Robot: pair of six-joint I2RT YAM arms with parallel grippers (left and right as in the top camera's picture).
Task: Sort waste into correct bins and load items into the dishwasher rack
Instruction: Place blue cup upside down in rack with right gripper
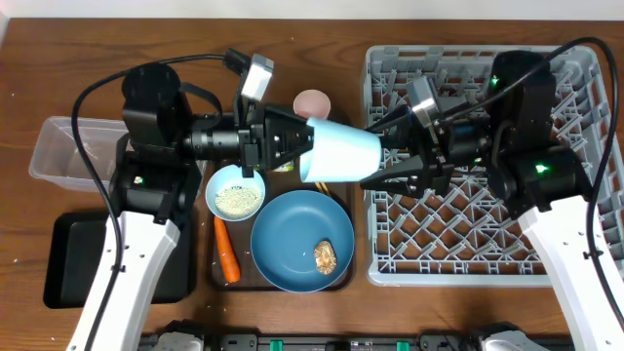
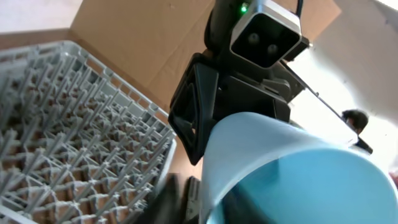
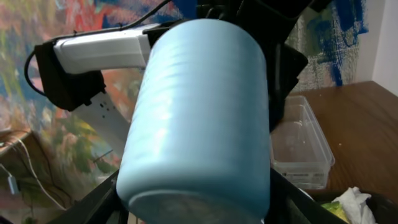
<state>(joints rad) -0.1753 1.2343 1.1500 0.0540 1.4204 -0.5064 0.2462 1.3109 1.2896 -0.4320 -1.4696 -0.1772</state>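
a pale blue cup lies on its side in the air above the tabletop, between the two arms. the left gripper is at its mouth end and the right gripper at its base end. the right jaws stand one on each side of the base, close against it, but i cannot tell whether they press. the left jaws are hidden by the cup's rim, so i cannot tell their hold either.

just beside the right arm is the large square grey plastic crate with a grid of pegs. the middle of its left edge sits under the right gripper, and the rest of its lattice lies open.

under the cup is a dark brown serving tray. it carries a small pale blue bowl with white rice grains in it, a small orange carrot, and a large dark blue round plate bearing a brownish food lump. a pale pink cup stands upright behind the held cup.

far left, a clear plastic rectangular tub and a shallow black rectangular tray sit near the tabletop's edge, partly covered by the left arm.
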